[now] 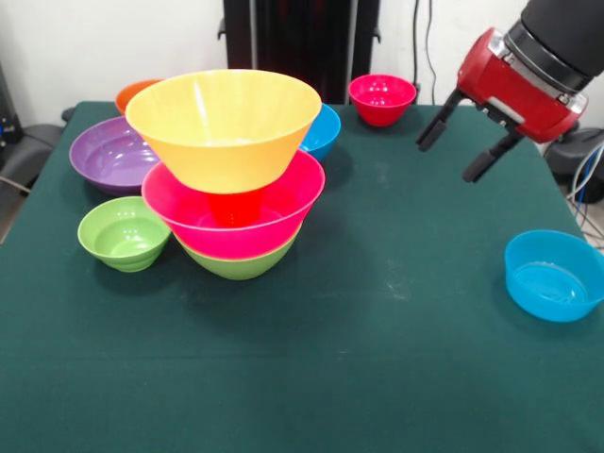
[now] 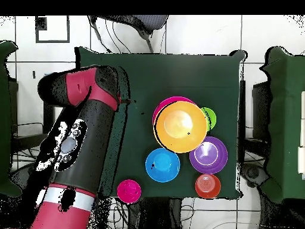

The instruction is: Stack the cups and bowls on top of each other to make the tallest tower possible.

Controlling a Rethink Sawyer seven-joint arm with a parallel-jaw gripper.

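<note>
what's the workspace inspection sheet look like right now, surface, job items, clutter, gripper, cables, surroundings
surface: dark green cloth on the table, a few faint pale scuffs.
tower: green bowl lowest, pink bowl in it, large yellow bowl on top, raised on something red-orange seen through the pink wall.
loose bowls: small green bowl, purple bowl, small orange bowl, blue bowl behind the tower, red bowl, light blue bowl alone near one table edge.
clutter: nothing seen.
gripper: open, empty, in the air, clear of the tower.
cables: some down the wall and by the table's edge.
surroundings: white wall, tiled floor.
</note>
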